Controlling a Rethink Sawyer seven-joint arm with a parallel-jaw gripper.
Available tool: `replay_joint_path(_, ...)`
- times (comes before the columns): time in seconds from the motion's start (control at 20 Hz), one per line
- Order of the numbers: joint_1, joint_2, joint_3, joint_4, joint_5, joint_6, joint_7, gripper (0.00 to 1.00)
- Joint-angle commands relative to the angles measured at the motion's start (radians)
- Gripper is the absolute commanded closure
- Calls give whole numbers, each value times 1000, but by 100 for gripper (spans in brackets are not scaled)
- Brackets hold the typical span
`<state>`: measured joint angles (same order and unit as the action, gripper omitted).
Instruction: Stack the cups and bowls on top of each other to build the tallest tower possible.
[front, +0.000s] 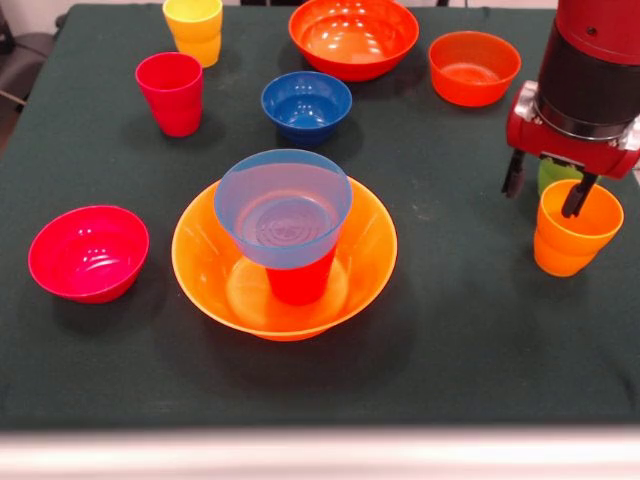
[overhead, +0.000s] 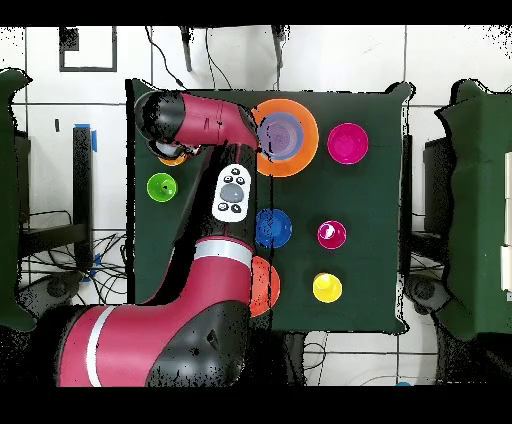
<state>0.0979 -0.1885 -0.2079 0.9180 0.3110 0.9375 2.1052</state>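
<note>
- My gripper (front: 548, 190) is hanging over the orange cup (front: 572, 232) — fingers spread apart, one dipping inside the rim, the other outside, gripping nothing.
- That cup is standing upright, mouth up, at the table's (front: 450, 350) edge; a green cup (overhead: 161, 187) is sitting just behind it.
- The tower (front: 285, 245) is rising vertically: big orange bowl (front: 200, 265), red cup (front: 298, 283) in it, light blue bowl (front: 283, 205) on top, mouth up.
- I am counting five cups and six bowls, all upright.
</note>
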Motion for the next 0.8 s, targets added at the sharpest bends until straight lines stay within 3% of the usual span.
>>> replay_joint_path(0.05,-13,-3,137,114,-31,-6,-27,0)
replay_joint_path(0.8,-21,-15,159,132,-22,22,-8,0)
